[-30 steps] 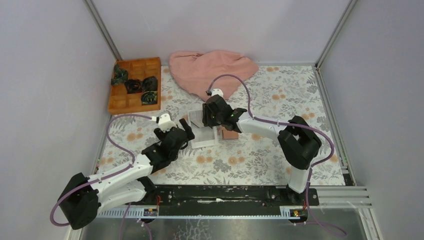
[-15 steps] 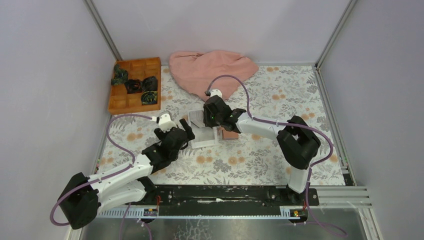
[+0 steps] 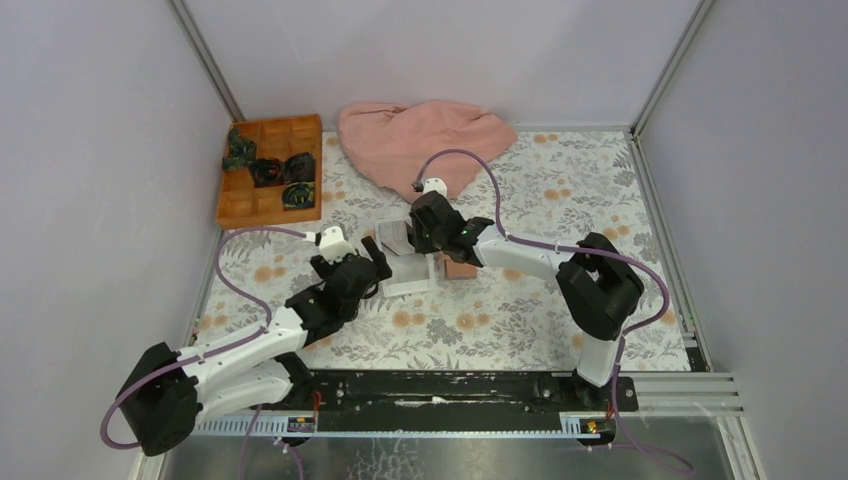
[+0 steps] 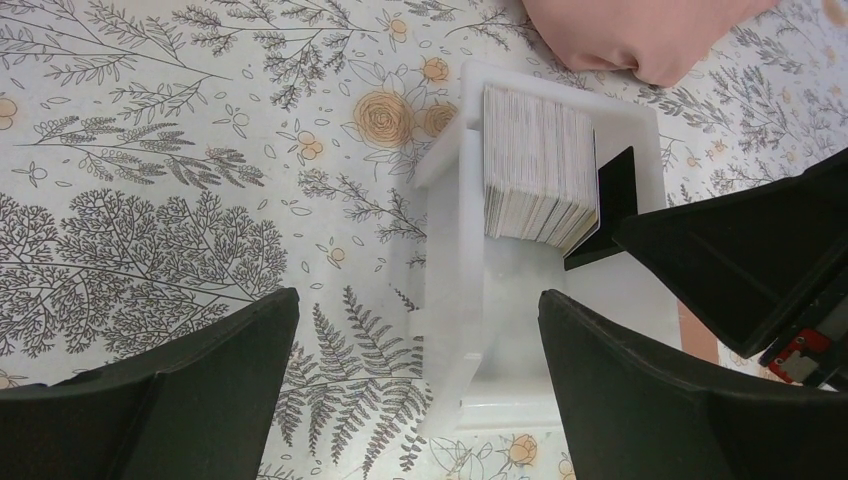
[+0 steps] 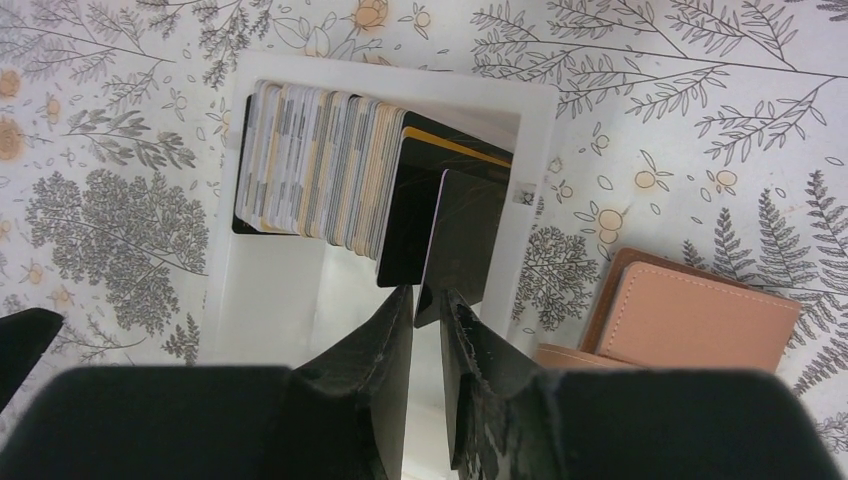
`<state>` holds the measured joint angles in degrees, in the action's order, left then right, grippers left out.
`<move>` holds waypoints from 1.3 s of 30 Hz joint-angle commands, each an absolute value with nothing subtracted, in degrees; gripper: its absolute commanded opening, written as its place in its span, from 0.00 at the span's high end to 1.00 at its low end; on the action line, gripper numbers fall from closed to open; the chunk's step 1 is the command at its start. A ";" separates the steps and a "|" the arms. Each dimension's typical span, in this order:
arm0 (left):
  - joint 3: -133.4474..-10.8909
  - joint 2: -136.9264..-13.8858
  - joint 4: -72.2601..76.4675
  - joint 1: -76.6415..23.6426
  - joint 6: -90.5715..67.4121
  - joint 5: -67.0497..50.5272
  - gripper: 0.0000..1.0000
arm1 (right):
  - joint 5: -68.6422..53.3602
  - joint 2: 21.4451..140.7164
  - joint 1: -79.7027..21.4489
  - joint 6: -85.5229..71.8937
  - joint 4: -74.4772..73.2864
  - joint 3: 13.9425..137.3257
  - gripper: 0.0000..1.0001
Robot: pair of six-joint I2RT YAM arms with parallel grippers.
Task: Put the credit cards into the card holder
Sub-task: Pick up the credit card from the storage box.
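Observation:
A white tray [image 5: 270, 290] holds an upright stack of credit cards [image 5: 310, 180], pale ones at the left and dark ones at the right. My right gripper [image 5: 428, 300] is over the tray, shut on the edge of a dark card [image 5: 465, 235] at the stack's right end. The reddish-brown card holder [image 5: 700, 320] lies on the table just right of the tray. My left gripper [image 4: 418, 300] is open and empty, low over the tray's near-left edge [image 4: 445, 250]. In the top view the tray [image 3: 405, 282] sits between both grippers, the holder [image 3: 460, 268] beside it.
An orange wooden compartment box [image 3: 270, 183] with dark items stands at the back left. A pink cloth [image 3: 425, 140] lies bunched at the back centre. Grey walls enclose the floral table on three sides.
My left gripper has shifted slightly right toward the tray. My right gripper has stayed over the card stack with only a small shift.

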<state>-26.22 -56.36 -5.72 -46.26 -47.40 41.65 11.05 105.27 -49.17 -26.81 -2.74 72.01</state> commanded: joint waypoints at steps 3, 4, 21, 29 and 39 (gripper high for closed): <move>-28.33 -56.77 -4.05 -46.86 -47.81 43.86 0.03 | 14.50 102.73 -49.30 -25.12 -4.67 72.58 0.77; -28.30 -56.84 -4.04 -46.89 -47.79 43.86 0.03 | 14.84 102.89 -49.23 -24.99 -5.03 72.78 0.77; -28.22 -57.34 -3.96 -47.05 -48.16 44.03 0.03 | 20.28 108.29 -50.25 -20.37 -10.80 80.71 0.78; -27.96 -57.35 -3.74 -47.11 -48.17 44.09 0.03 | 20.99 111.13 -50.27 -19.71 -12.32 82.96 0.82; -28.29 -57.67 -3.52 -47.12 -47.95 44.16 0.03 | 23.64 111.69 -50.41 -18.03 -14.39 84.70 0.99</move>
